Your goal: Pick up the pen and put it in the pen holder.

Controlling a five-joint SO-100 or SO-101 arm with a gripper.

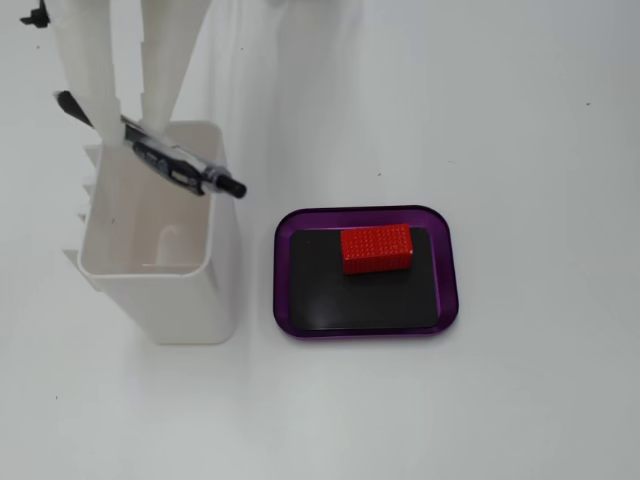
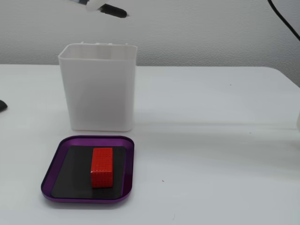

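Note:
A black pen (image 1: 178, 166) is held slanted in my white gripper (image 1: 128, 125), its tip pointing left and up and its rear end over the right rim of the holder. The gripper's fingers are shut on the pen's front half. The white rectangular pen holder (image 1: 180, 300) stands upright at the left, and what shows of its inside is bare. In the other fixed view, the pen's black front end and part of its barrel show at the top edge, well above the holder (image 2: 98, 89). The gripper itself is out of that view but for a white fingertip.
A purple tray (image 1: 452, 270) with a black inner mat lies right of the holder and holds a red block (image 1: 376, 248). In the other fixed view the tray (image 2: 50, 176) and block (image 2: 102, 166) lie in front of the holder. A black cable (image 2: 283, 18) hangs at the top right.

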